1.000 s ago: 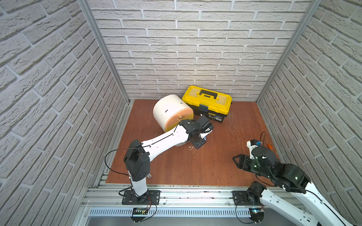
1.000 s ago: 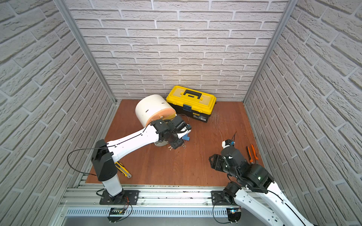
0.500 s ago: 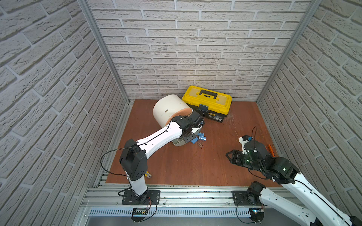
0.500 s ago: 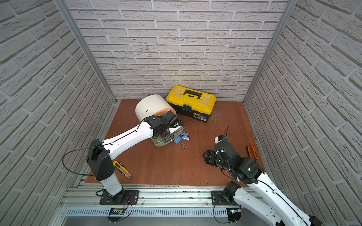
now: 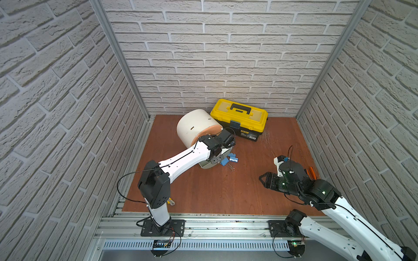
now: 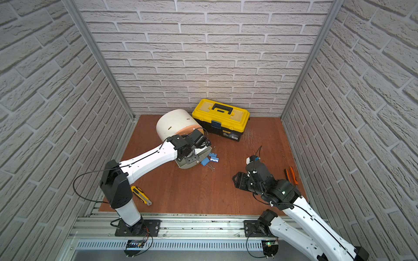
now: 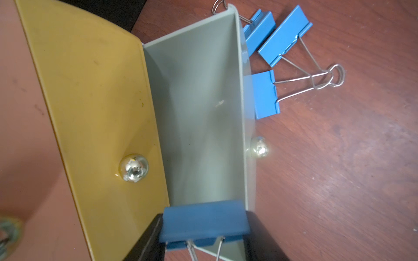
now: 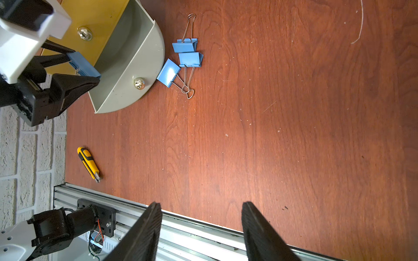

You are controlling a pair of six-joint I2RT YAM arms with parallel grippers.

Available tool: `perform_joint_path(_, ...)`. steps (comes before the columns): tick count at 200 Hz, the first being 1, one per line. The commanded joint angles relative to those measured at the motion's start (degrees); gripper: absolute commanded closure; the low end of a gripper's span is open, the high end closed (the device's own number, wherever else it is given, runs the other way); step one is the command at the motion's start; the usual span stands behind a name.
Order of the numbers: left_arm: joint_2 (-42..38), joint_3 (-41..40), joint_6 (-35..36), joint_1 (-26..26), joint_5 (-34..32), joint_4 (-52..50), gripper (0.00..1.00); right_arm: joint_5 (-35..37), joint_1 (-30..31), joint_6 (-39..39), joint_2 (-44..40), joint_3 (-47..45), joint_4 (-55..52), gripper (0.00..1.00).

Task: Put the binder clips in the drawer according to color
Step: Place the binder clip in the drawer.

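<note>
Left gripper (image 7: pixel 204 235) pinching a blue binder clip (image 7: pixel 203 222) over the pulled-out grey drawer (image 7: pixel 199 124) of the white cabinet (image 5: pixel 194 126), three blue clips (image 8: pixel 181 61) lying on the wooden floor (image 8: pixel 271 135) just beside the drawer front, right gripper (image 8: pixel 201 204) hovering spread and empty.

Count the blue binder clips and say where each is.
4. One blue binder clip is clamped in the left gripper at the open grey drawer; three lie clustered on the table beside its front. Others may be hidden.
</note>
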Motion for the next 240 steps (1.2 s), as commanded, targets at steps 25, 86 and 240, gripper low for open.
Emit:
perform_joint_path(25,-0.05,-0.76,1.1,1.07,-1.25,1.76,0.52,-1.32,-0.81,-1.42,0.54,-0.95,3.06,0.41)
perform_joint_path(86,0.83,0.32,1.17,1.14,-1.43,1.59,0.36,-1.78,-1.32,-1.57,0.18,-1.28,3.13,0.41)
perform_joint_path(240,-0.96,3.81,-5.14,-3.72,-1.69,-0.02,0.32,-3.18,-2.64,-3.26,4.4,-1.75,7.59,0.42)
